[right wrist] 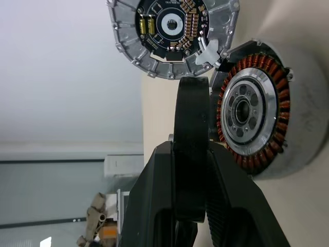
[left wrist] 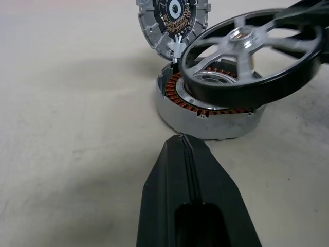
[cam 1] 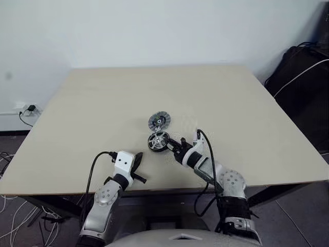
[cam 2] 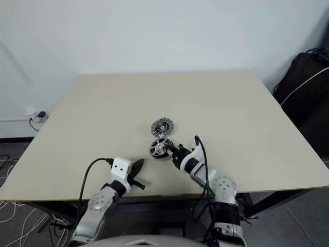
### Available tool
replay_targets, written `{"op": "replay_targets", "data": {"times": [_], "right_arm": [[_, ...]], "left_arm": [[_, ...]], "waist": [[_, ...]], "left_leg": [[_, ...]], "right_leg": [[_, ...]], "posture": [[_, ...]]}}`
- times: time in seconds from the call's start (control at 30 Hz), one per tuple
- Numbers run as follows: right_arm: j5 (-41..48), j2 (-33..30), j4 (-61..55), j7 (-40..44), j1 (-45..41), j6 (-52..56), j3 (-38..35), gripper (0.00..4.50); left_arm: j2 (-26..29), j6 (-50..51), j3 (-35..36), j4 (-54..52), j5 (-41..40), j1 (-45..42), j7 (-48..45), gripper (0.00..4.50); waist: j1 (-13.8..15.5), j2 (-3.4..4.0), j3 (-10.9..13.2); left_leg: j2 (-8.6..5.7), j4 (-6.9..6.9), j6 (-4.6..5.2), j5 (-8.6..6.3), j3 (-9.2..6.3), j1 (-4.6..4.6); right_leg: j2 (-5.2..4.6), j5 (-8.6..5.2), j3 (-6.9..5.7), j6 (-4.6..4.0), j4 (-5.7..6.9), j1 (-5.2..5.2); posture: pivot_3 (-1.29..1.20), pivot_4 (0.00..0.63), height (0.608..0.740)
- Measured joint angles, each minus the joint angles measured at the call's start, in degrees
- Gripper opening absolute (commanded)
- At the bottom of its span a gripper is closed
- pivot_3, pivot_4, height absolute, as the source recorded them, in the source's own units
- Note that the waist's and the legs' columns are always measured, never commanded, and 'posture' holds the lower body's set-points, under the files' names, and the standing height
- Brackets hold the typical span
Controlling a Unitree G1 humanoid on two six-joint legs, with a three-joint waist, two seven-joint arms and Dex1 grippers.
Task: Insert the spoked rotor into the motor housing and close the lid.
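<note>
L gripper (cam 1: pixel 139 167) clenched, empty, near table (cam 1: pixel 77 113) front edge at 7 o'clock of parts. R gripper (right wrist: pixel 191 154) clamped on spoked rotor (left wrist: pixel 252 56) rim, rotor tilted just above motor housing (left wrist: pixel 211 110), not seated. Lid (cam 1: pixel 159 121) at 12 o'clock, touching housing, ribbed face up.

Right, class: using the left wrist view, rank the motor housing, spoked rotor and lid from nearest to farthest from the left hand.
1. motor housing, on the table just ahead of the left hand.
2. spoked rotor, tilted above the housing.
3. lid, behind the housing.
</note>
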Motion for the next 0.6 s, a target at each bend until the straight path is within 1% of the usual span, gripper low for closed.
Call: {"op": "replay_targets", "data": {"times": [0.2,0.6], "right_arm": [[-3.30,0.88,3.39,3.46,-4.52,-3.25,0.82,0.43],[-6.09,1.67,7.16,5.41,-5.81,-4.57,-1.03,0.43]], "left_arm": [[0.26,0.17,0.14,-0.53,-0.01,0.77,0.46,0.00],[0.42,0.16,0.28,-0.53,-0.02,0.74,0.52,0.00]], "waist": [[0.10,0.00,-0.01],[0.05,0.00,-0.01]], "left_leg": [[-0.01,0.00,0.01,0.00,-0.01,0.04],[-0.02,-0.01,0.01,-0.02,-0.01,0.04]], "right_leg": [[0.00,0.01,-0.01,-0.01,0.00,-0.02],[0.00,0.02,0.00,-0.03,0.04,-0.04]], "posture": [[0.00,0.000,0.740],[0.00,0.000,0.740]]}}
